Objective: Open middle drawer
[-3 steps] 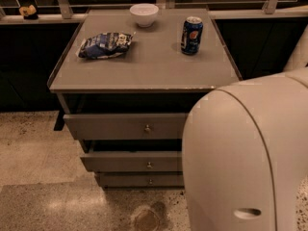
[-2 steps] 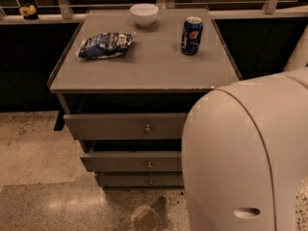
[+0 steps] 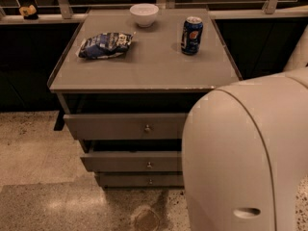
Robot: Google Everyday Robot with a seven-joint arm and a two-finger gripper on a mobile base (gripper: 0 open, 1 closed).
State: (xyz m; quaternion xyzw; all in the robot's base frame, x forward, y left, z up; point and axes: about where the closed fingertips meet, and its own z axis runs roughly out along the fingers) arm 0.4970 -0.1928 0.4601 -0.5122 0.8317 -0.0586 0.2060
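Nothing has moved; middle drawer [image 3: 130, 161] beside arm housing [image 3: 245, 153]; end effector unseen.

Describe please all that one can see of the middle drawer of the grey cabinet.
The middle drawer shows a flat, matte grey front with one small round metal knob. It sits level between the top drawer and the bottom drawer, a dark gap above it. Its right end is hidden behind the robot's white cover. Nothing visibly touches it; the gripper is not in view.
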